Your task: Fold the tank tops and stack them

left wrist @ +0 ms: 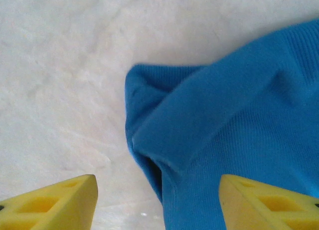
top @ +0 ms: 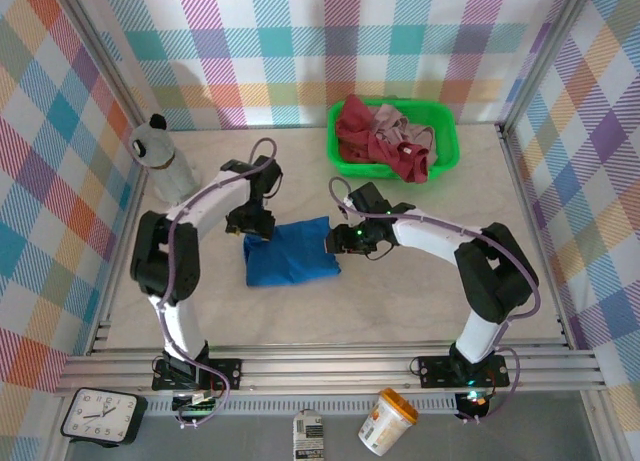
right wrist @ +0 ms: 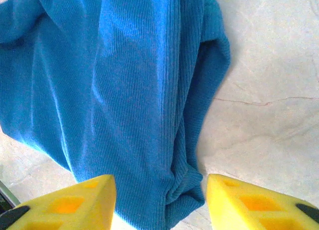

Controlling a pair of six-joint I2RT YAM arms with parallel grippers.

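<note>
Centrally, on the marble table (top: 420,301): royal blue tank top (top: 292,251), folded. Upper right, in the green basket (top: 446,141): dark red tank top (top: 355,131), pink tank top (top: 395,133), crumpled. At the blue edges: left gripper (top: 248,229), right gripper (top: 339,240), spread wide, gripping nothing.

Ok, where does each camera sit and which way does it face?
Top external: fixed above and behind the arms, looking down on the table, blue tank top and green basket; both arms show.
Left wrist: on the left arm, looking down past the left gripper at a corner of the top; its yellow fingers show.
Right wrist: on the right arm, looking down past the right gripper at the top's opposite edge; yellow fingers again.
Shared: all three see the blue top on the table.
</note>
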